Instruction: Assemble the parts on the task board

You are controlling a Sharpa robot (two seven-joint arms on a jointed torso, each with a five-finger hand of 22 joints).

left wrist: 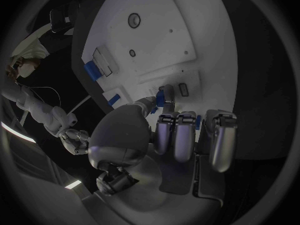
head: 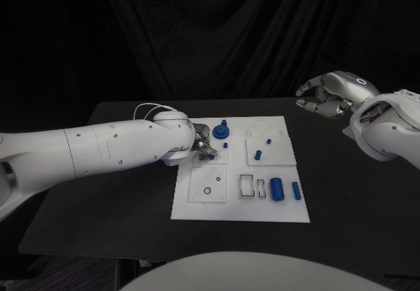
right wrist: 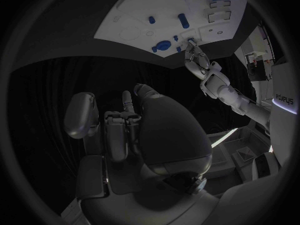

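You're looking at a black table (head: 122,200) sitting in front of a dark curtain (head: 210,48) that's hanging behind it, with a strip of grey floor (head: 79,270) showing past the table's near-left edge.

1. Board (head: 275,209): white, with thin dark outlines round its slots and holes.
2. Parts: blue, among them a cylinder (head: 275,188), a thinner rod (head: 297,190), a knobbed piece (head: 221,130) and a short peg (head: 259,154).
3. Table (head: 114,200): black.
4. Arms: white; the left arm (head: 105,148) carries small dark dots.
5. Left hand (head: 203,144): silver.
6. Right hand (head: 328,94): silver, with a pale ring mark on its back.
7. Backdrop (head: 210,42): black folds of cloth.
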